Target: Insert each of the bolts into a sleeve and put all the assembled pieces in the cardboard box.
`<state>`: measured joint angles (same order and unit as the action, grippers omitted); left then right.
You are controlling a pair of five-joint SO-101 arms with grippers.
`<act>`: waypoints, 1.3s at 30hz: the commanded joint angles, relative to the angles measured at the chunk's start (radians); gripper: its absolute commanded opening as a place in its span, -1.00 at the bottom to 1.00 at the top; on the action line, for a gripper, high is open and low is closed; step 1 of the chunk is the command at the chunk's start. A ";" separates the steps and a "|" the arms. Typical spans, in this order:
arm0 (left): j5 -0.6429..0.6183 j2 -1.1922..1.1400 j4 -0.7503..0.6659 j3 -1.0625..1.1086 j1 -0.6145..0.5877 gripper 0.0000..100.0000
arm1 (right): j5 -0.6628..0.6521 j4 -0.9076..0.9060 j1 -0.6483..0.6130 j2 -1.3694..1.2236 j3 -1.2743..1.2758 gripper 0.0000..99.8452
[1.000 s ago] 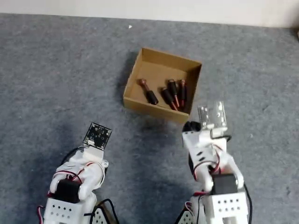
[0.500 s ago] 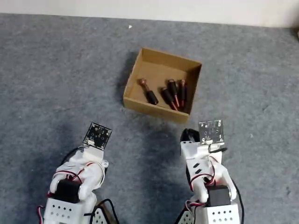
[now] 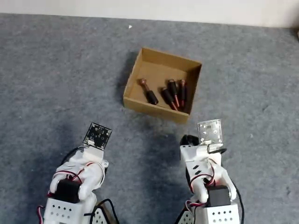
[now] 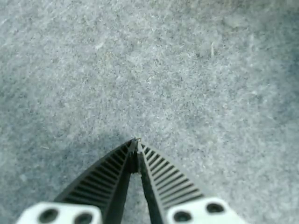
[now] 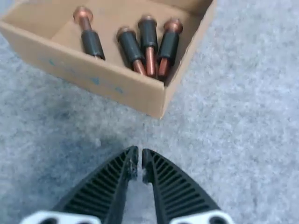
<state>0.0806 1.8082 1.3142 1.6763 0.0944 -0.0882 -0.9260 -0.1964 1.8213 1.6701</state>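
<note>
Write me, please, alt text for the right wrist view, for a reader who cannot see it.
A cardboard box on grey carpet holds four copper bolts, each in a black sleeve: three close together, one apart. The right gripper, shut and empty, hangs over the carpet just short of the box's near wall.

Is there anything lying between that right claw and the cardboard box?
Nothing. In the right wrist view, a bare stretch of grey felt lies between the right gripper and the cardboard box.

Nothing legible anywhere; faint blue marks on the cardboard box [image 5: 93, 79] wall are unreadable.
</note>
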 commanded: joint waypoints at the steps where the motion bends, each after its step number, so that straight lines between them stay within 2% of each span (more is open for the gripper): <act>1: 0.011 0.002 0.005 0.019 -0.013 -0.99 | 0.011 -0.044 -0.004 0.015 0.134 -0.99; 14: 0.011 0.002 0.005 0.019 -0.013 -0.99 | 0.005 -0.289 0.004 0.015 0.134 -0.99; 27: 0.011 0.002 0.005 0.019 -0.013 -0.99 | 0.005 -0.325 0.406 0.015 0.134 -0.99; 39: 0.011 0.002 0.005 0.019 -0.013 -0.99 | 0.005 -0.325 0.430 0.015 0.134 -0.99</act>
<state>0.0806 1.8082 1.3142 1.6763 0.0944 -0.0882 -1.2436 0.2209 1.8228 1.6701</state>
